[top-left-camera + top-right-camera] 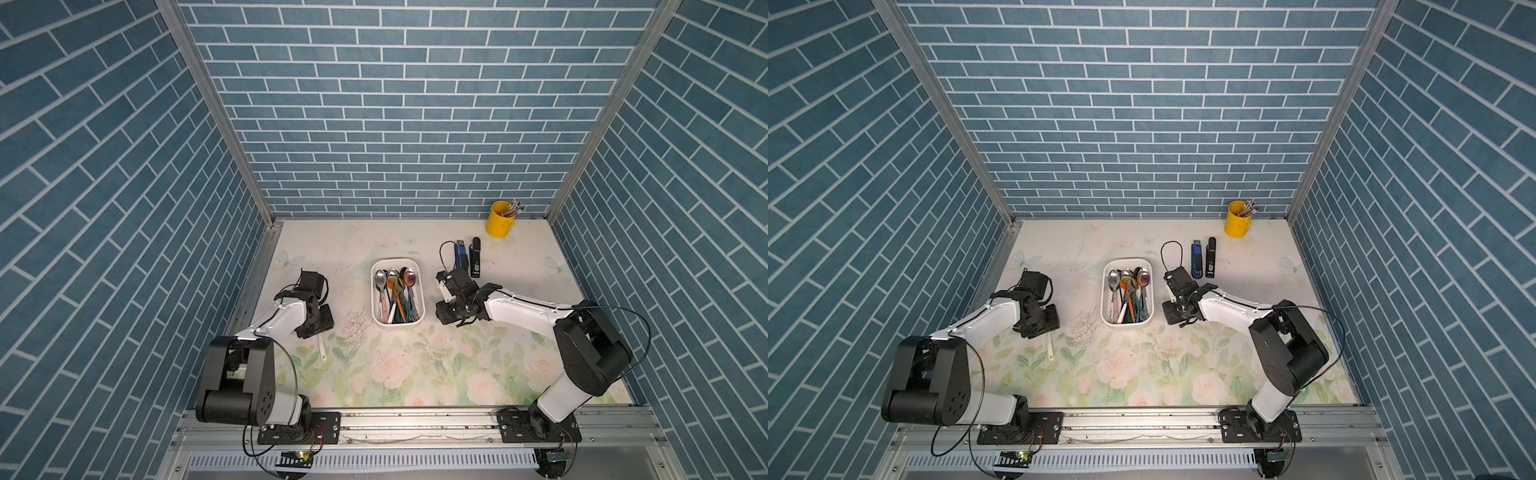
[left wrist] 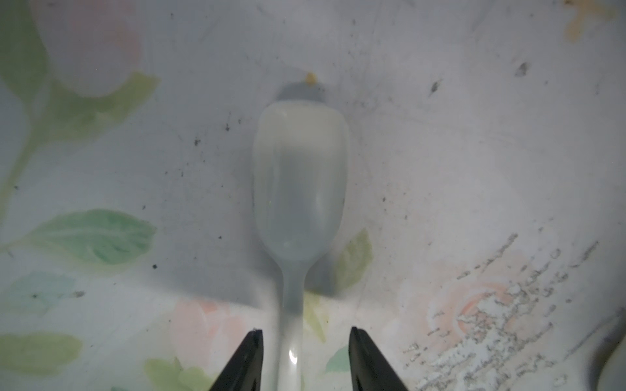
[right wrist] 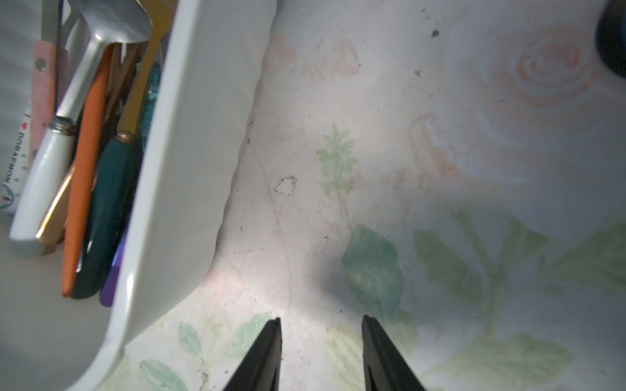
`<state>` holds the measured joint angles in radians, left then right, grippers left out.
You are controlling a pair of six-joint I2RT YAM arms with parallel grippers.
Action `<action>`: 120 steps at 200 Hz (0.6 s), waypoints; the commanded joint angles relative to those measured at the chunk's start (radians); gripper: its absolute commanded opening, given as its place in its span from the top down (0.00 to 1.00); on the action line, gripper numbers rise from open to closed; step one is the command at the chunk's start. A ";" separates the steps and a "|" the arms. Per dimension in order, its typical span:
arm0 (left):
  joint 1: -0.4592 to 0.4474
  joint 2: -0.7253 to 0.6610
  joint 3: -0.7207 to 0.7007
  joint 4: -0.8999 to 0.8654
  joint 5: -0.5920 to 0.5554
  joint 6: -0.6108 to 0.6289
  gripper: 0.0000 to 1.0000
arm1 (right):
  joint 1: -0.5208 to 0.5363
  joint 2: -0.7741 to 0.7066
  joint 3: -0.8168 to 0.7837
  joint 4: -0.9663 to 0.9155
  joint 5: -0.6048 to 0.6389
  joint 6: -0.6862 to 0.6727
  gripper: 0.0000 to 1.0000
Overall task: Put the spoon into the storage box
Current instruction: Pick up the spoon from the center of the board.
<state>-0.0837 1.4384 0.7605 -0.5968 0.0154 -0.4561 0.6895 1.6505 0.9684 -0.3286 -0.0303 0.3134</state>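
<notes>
White plastic is what the spoon (image 2: 299, 182) is made of, and it is seen lying flat on the floral table mat (image 2: 474, 152), outside the storage box (image 1: 398, 325). Its long axis is lined up with the left gripper (image 2: 306, 333). In the left wrist view the bowl is pointed away from the gripper, and the handle is run back between the 2 fingers (image 2: 250, 359). The jaws are spread, a gap is seen on each side of the handle, and nothing is pinched.

In both top views only the handle end of the spoon (image 1: 322, 351) is shown, pointed toward the front rail; the bowl is hidden under the gripper. The spoon is placed to the left of the box and apart from it, with a scuffed patch of mat between them. Several other spoons with coloured handles are held in the box.

The right gripper (image 3: 321, 325) is spread over bare mat, just beside the box's right wall, and nothing is gripped.
</notes>
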 commanded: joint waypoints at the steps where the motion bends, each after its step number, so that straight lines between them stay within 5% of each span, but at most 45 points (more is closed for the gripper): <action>1: 0.007 0.033 0.005 -0.014 -0.006 0.016 0.55 | -0.005 -0.030 -0.006 -0.001 0.004 -0.017 0.57; 33: 0.007 0.062 0.003 -0.012 0.014 0.025 0.56 | -0.010 -0.031 -0.009 -0.001 0.004 -0.017 0.57; 120: 0.007 0.085 -0.003 0.006 0.041 0.032 0.81 | -0.019 -0.024 0.002 0.000 -0.002 -0.023 0.57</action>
<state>-0.0784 1.5055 0.7662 -0.5961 0.0242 -0.4297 0.6765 1.6493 0.9684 -0.3279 -0.0307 0.3130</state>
